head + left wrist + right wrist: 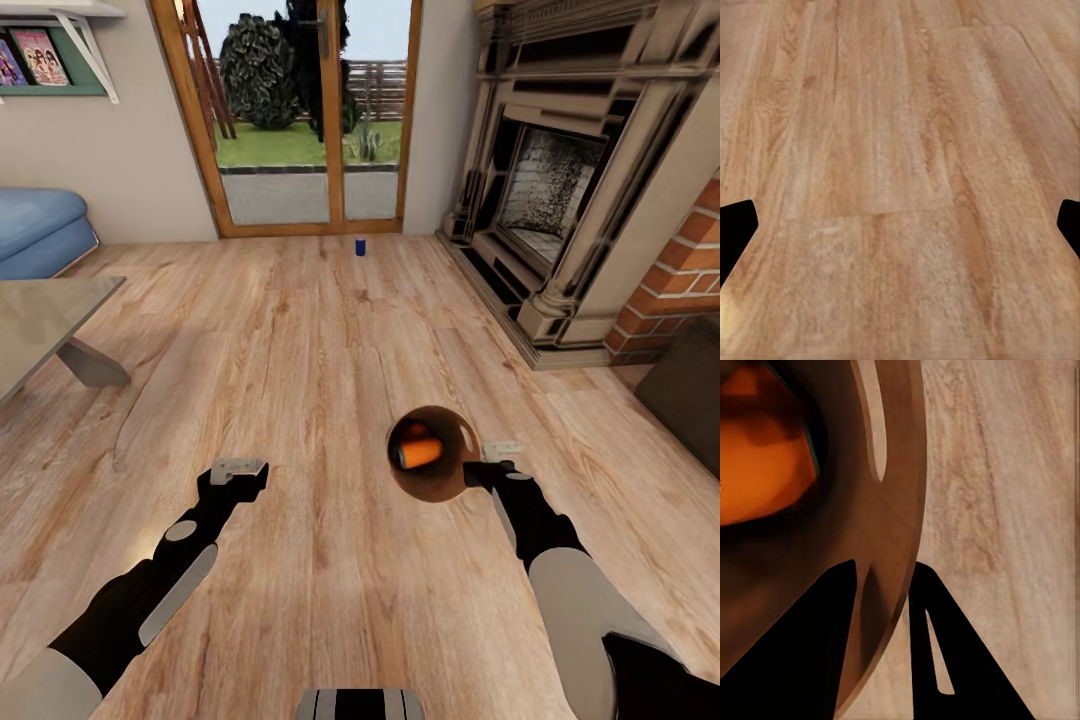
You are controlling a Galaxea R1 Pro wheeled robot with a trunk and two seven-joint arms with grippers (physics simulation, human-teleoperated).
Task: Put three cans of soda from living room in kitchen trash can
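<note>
The trash can (441, 486) hangs just above the wood floor, its coppery inside facing up, and my right gripper (487, 470) is shut on its rim. Two orange soda cans (420, 452) lie inside it. In the right wrist view my right gripper (885, 577) has one finger inside and one outside the bin's wall (894, 495), with an orange can (757, 472) beyond. The dark blue soda can (360, 246) stands upright on the floor far ahead, near the glazed door. My left gripper (238, 468) (900, 232) is open and holds nothing, hovering over bare floor.
A glass-topped low table (40, 320) and a blue sofa (35, 230) are at the left. The dark fireplace (560, 190), its hearth step and a brick wall (680, 280) line the right side. Open wood floor runs between me and the glazed door (300, 120).
</note>
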